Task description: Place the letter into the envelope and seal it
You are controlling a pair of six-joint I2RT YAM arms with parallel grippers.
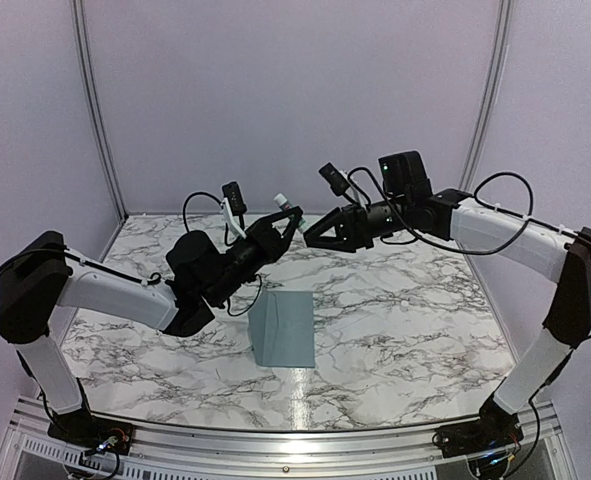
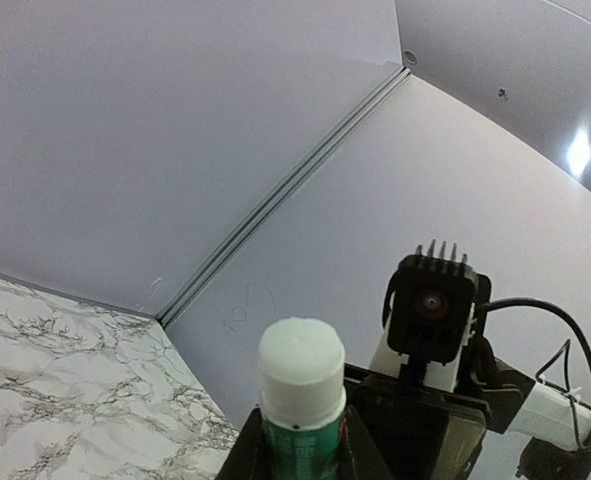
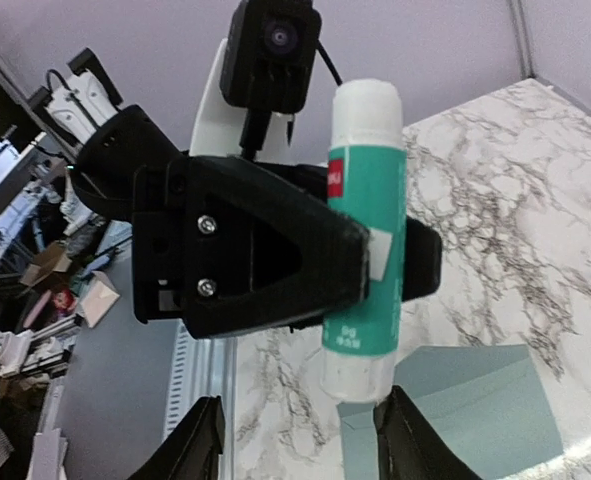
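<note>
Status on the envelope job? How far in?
Done, likely: no loose letter in view, only the envelope flat on the table, so it's probably inside. In hand: left gripper holds a capped glue stick aloft; right gripper open beside it. Left: uncap, glue flap, seal.

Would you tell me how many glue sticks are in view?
1. The glue stick is clamped in the left gripper, held up before the right gripper. Another could be hidden out of view.
</note>
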